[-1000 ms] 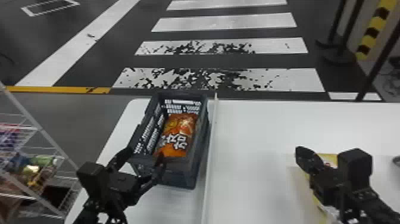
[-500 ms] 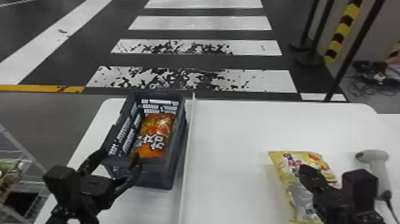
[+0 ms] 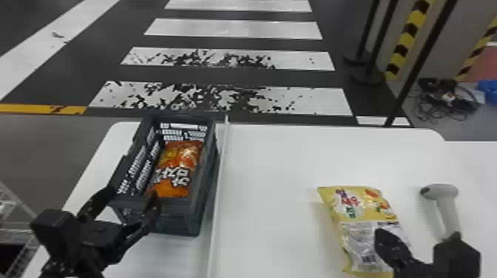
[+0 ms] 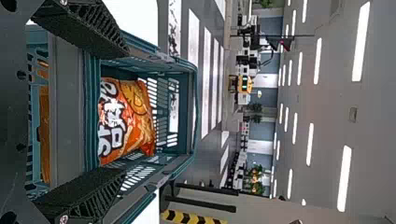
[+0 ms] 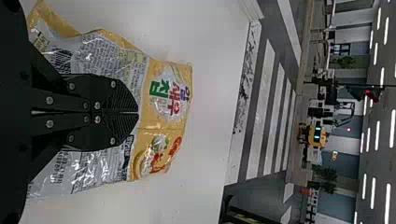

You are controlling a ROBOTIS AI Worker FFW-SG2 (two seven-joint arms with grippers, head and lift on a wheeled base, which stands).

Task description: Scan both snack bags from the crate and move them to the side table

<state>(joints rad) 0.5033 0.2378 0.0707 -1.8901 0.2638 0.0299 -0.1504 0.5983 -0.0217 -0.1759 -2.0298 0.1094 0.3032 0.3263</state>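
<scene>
In the head view my left gripper [image 3: 124, 207] is open at the near end of the dark crate [image 3: 188, 205], which holds an orange snack bag [image 3: 177, 166]. The left wrist view has the left gripper [image 4: 122, 112] with its fingers spread on either side of the crate's near wall, the orange bag [image 4: 126, 121] lying beyond. My right gripper [image 3: 384, 244] is at the near right, over the lower part of a yellow snack bag [image 3: 358, 210]. In the right wrist view the right gripper [image 5: 136, 113] has its fingertips together above the yellow bag [image 5: 163, 93], nothing between them.
A grey handheld scanner [image 3: 443, 201] lies to the right of the yellow bag, partly behind the right arm. A raised seam [image 3: 218, 177] runs along the white table [image 3: 270, 166] beside the crate. A wire rack [image 3: 18, 221] stands at the far left.
The head view has swung to the right, bringing the scanner and the whole yellow bag into sight. The right gripper shows farther right and lower, uncovering more of the bag.
</scene>
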